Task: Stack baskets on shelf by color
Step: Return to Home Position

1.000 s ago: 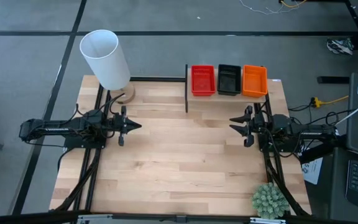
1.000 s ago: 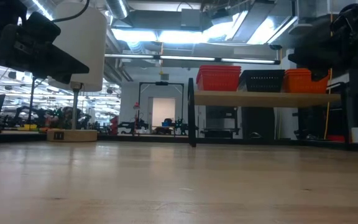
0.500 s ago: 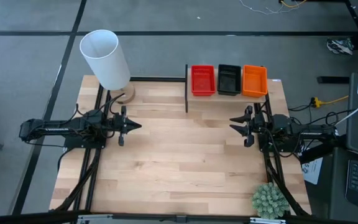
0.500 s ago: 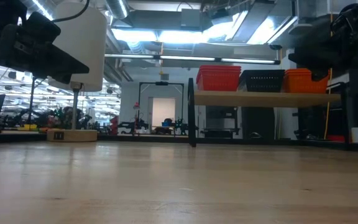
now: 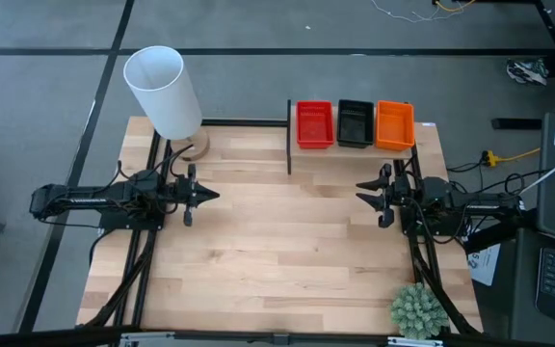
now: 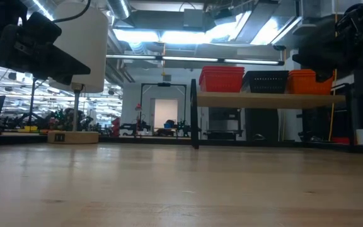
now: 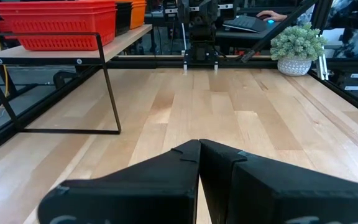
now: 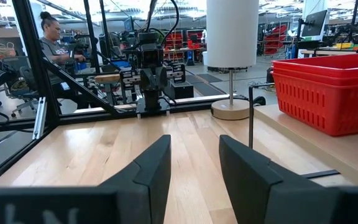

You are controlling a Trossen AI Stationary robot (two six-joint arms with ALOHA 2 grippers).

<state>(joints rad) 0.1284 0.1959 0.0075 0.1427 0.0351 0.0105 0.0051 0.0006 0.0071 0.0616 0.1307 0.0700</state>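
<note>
Three stacks of baskets stand side by side on the shelf [image 5: 355, 149] at the table's far right: red [image 5: 314, 123], black [image 5: 355, 122] and orange [image 5: 394, 123]. The low view shows them resting by their bottoms on the raised board [image 6: 270, 99]. My left gripper [image 5: 215, 196] hovers level over the table's left side, shut and holding nothing, pointing toward the right edge. My right gripper [image 5: 361, 193] hovers level over the right side, nearer than the shelf, open and holding nothing, pointing toward the left edge. Its wrist view shows the red stack [image 8: 331, 93] beside it.
A lamp with a white shade [image 5: 162, 92] stands on a round base [image 5: 196, 146] at the table's far left. A small potted plant [image 5: 417, 310] sits at the near right corner. Bare wood [image 5: 277, 241] lies between the arms. A person [image 8: 51, 43] sits beyond the table.
</note>
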